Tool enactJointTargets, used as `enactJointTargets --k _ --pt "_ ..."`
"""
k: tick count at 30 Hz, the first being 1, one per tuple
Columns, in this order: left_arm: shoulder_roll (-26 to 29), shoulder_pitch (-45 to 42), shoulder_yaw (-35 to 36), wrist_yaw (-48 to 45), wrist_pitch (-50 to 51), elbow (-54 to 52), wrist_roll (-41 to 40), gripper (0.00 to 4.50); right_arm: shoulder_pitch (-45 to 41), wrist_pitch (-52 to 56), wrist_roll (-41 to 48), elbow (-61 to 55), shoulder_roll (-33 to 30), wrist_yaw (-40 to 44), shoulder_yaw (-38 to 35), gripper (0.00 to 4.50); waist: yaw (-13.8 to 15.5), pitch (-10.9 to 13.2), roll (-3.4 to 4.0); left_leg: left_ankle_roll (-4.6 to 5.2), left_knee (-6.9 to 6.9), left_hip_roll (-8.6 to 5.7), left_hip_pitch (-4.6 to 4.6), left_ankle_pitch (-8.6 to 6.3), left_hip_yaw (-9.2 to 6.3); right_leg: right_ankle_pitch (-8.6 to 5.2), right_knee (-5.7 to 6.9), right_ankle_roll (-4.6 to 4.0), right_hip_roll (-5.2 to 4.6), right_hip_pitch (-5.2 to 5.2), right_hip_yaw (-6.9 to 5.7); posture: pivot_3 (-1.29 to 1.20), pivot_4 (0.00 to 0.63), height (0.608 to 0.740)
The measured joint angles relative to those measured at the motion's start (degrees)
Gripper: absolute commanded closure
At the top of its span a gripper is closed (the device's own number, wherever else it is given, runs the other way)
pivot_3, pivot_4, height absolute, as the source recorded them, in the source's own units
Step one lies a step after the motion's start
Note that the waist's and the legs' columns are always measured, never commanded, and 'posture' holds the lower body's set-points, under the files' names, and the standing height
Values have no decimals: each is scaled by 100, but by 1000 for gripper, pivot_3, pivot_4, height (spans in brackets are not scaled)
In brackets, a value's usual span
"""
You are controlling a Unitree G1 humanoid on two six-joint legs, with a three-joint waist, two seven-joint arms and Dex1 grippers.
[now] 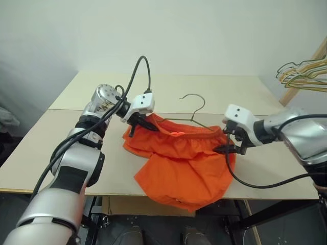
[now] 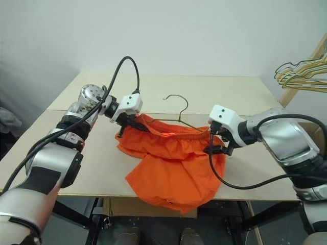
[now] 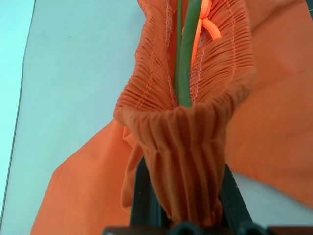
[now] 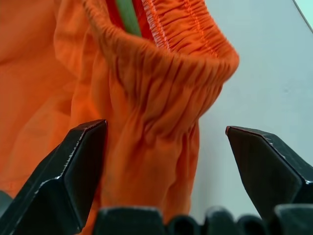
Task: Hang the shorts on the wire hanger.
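Bright orange shorts (image 1: 179,168) lie on the table (image 1: 76,163), their lower part drooping over its front edge. The wire hanger's (image 1: 196,106) hook rises behind the waistband, and its wire (image 3: 188,58) runs inside that gathered band. My left gripper (image 1: 139,122) is shut on the left end of the waistband (image 3: 186,152). At the band's right end my right gripper (image 4: 165,128) stands open. The orange fabric (image 4: 146,98) bulges between its black fingers (image 4: 73,161), the left one up against it and the right one apart from it.
A bunch of yellow and green hangers (image 1: 302,72) hangs on a slanted wooden post (image 1: 305,69) at the far right. Behind the shorts the table continues as a second pale board (image 1: 168,89) up to the white wall.
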Motion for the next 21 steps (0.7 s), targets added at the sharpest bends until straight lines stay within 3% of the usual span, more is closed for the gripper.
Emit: enactJointTargets --k 11,16,21 --pt "34 0 121 -84 0 -76 -1 4500 -142 -291 -159 187 198 484 152 4468 49 0 0 0 1 0 2 0 0 0 2 0 0 2 -1 94 0 740" --pt "60 2 166 -230 -36 -83 -11 4500 -140 -320 -150 115 158 691 138 4468 66 0 0 0 0 0 2 0 0 0 2 0 0 1 -1 89 0 740" --pt "66 3 169 -270 -32 -179 -306 3094 -115 -299 -37 -22 95 841 71 4500 89 0 0 0 1 0 2 0 0 0 2 0 0 1 -1 82 0 740"
